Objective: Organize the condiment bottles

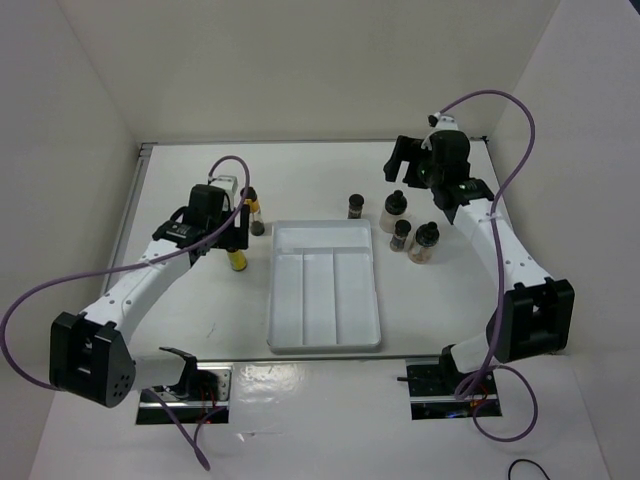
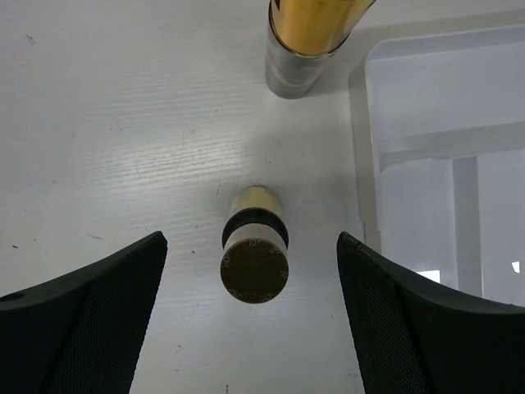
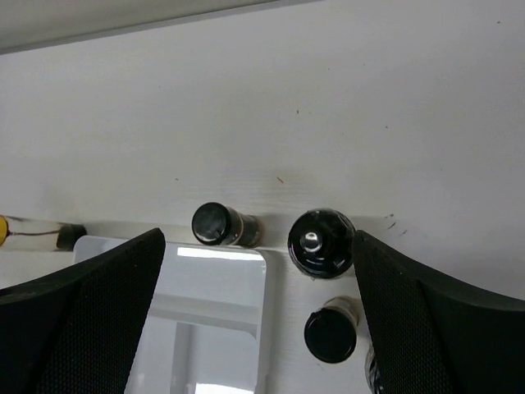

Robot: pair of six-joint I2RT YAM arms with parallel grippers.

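Observation:
A slim yellow bottle with a tan cap point(image 1: 236, 260) stands left of the white tray. In the left wrist view the tan-capped bottle point(image 2: 254, 267) is upright between my open fingers, untouched. My left gripper point(image 1: 233, 238) point(image 2: 250, 243) hovers above it. A second slim amber bottle with a black cap point(image 1: 254, 210) point(image 2: 308, 37) stands just beyond. Behind the tray's back right corner stands a dark jar; right of the tray stand a pale black-capped bottle point(image 1: 395, 212) point(image 3: 321, 242), a second dark jar point(image 1: 401, 236) point(image 3: 330, 334) and another pale bottle point(image 1: 424, 243). My right gripper point(image 1: 405, 165) point(image 3: 258, 238) is open and empty above and behind them.
The white divided tray point(image 1: 290, 330) point(image 2: 369, 164) point(image 3: 246, 271) lies in the middle, its compartments holding nothing. White walls enclose the table on three sides. Purple cables loop from both arms.

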